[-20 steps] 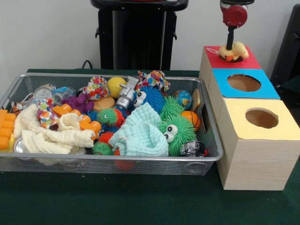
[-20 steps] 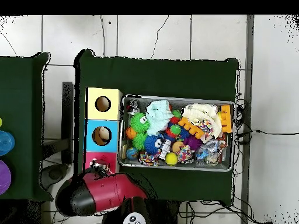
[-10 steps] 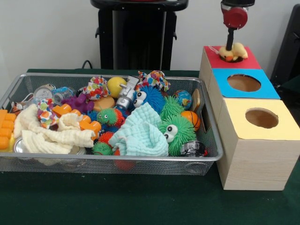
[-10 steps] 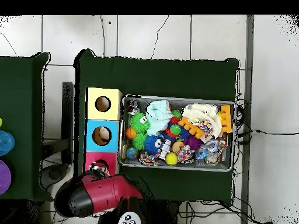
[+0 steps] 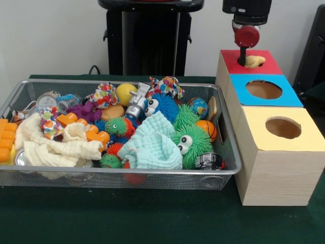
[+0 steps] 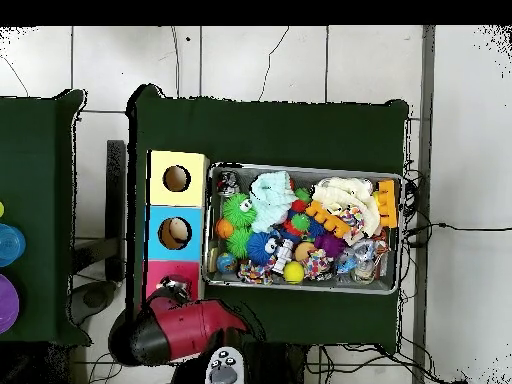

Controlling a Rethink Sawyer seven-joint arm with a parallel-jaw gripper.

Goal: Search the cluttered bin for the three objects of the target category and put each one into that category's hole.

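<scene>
The wire mesh bin (image 5: 127,172) fills the left and middle of the table, crammed with toys; it also shows in the overhead view (image 6: 305,288). A pale yellow lumpy toy (image 5: 254,61) lies sunk partway into the round hole in the red panel (image 5: 266,67) on the far wooden box. My gripper (image 5: 242,60) hangs over the left edge of that hole, just left of the toy. In the overhead view the gripper (image 6: 172,292) is over the red panel (image 6: 160,270). An orange-brown lump (image 5: 112,112) lies in the bin beside a silver toy robot (image 5: 136,104).
The blue-panelled hole (image 5: 264,90) and the yellow-panelled hole (image 5: 283,128) lie nearer the camera on the same row of boxes. In the bin are green (image 5: 192,145) and blue (image 5: 161,105) fuzzy balls, a cream cloth (image 5: 61,147), a mint cloth (image 5: 152,145) and orange blocks (image 5: 5,140).
The gripper has moved down over the red panel. The pale yellow toy, which lay across the hole under it, now lies lower and tipped in the red hole.
</scene>
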